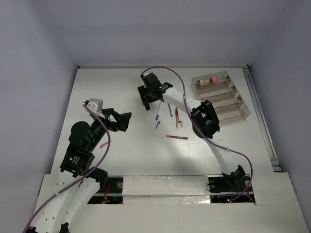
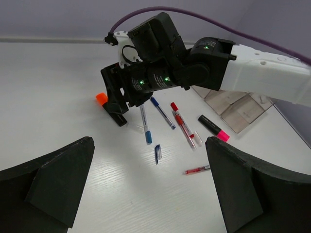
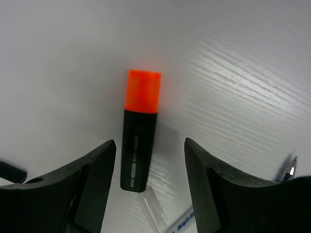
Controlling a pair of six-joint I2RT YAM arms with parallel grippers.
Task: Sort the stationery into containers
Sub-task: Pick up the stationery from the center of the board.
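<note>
From above, my right tool (image 1: 146, 103) hangs over the desk (image 1: 121, 160) beside loose pens (image 1: 167, 115). The clear organiser (image 1: 221, 99) sits far right, with a pink piece (image 1: 210, 80) in its farthest compartment.

Left wrist: my left tool (image 2: 148, 150) gapes wide, empty.

Right wrist: the right tool is open, jaws either side of the orange-capped highlighter (image 3: 140, 141), not touching it.

A robotics lab cell: bare grey walls (image 1: 160, 29) enclose a white worktable (image 1: 141, 155).
</note>
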